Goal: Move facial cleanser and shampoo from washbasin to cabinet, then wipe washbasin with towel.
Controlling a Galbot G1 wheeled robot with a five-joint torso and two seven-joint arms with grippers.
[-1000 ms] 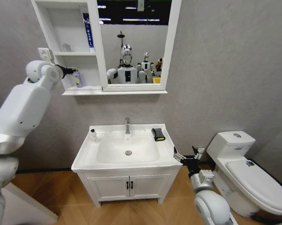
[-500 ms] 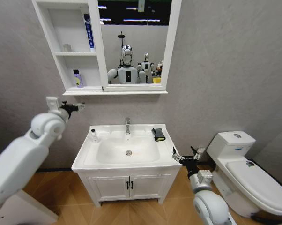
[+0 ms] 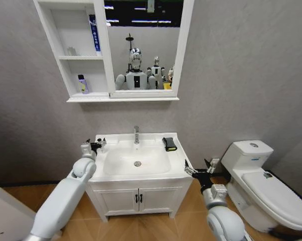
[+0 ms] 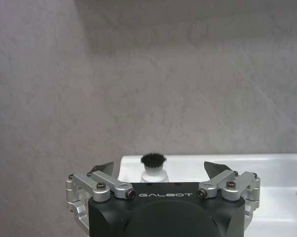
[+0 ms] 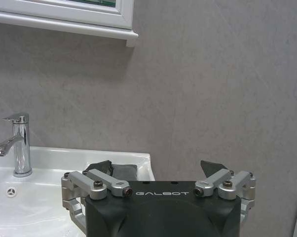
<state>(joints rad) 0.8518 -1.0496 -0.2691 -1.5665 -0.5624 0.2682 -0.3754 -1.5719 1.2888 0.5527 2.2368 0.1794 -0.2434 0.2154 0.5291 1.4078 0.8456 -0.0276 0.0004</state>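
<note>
Lining up our left gripper, jaws apart and empty, we are facing the small upright white bottle with a dark bristle top standing dead ahead on the white ceramic washbasin's back-left corner, nearer this arm than the right.

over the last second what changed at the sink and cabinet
The left gripper came down from the cabinet's lower shelf, leaving a small bottle standing there, and now sits open at the washbasin's left rear corner, facing the white bottle on the rim. The right gripper stayed open by the basin's right front corner. The towel and blue tube did not move.
</note>
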